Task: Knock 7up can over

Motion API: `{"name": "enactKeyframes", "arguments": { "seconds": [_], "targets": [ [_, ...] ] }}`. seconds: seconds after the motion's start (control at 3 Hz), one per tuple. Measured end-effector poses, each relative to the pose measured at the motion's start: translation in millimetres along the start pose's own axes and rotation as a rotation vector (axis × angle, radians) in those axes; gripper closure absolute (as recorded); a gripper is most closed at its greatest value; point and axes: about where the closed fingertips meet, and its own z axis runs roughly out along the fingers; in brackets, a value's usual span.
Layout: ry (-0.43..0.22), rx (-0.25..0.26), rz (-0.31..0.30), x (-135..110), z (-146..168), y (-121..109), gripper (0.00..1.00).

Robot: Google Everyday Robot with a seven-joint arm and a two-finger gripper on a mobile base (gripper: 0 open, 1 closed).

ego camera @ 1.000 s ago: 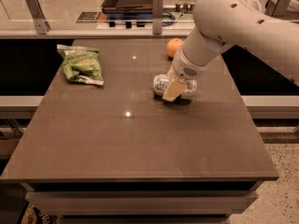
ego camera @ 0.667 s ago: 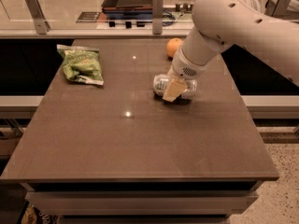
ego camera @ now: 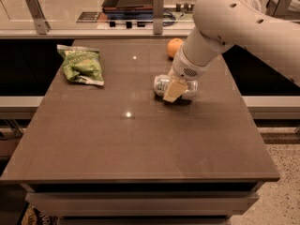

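1. At the far right part of the table (ego camera: 140,149), the gripper (ego camera: 172,92) is down at the tabletop, hanging from the white arm that reaches in from the right. It sits against the near face of the 7up can (ego camera: 161,85). I cannot tell whether it is open or clamped on anything.
2. The 7up can is touching the gripper on its far side. It lies on its side, not upright, with its long axis running left to right across the table. One end shows to the left of the gripper, and the rest of the body shows to the right, under the wrist.
3. The relation that matters is that the can is directly beyond the gripper and already flat. By my reading the knock-over looks done. Any further push away from the near edge would probably just roll the can toward the far side.
4. Farther out, an orange (ego camera: 175,47) sits near the far edge, beyond the can and apart from it.
5. A green snack bag (ego camera: 82,64) lies well to the left, clear of the arm.
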Motion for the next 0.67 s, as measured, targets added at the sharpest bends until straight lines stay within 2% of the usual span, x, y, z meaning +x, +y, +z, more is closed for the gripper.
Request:
{"name": "enactKeyframes", "arguments": {
  "seconds": [0.67],
  "targets": [
    [0.000, -0.002, -0.004, -1.5, 0.7, 1.5, 0.13]
  ]
}}
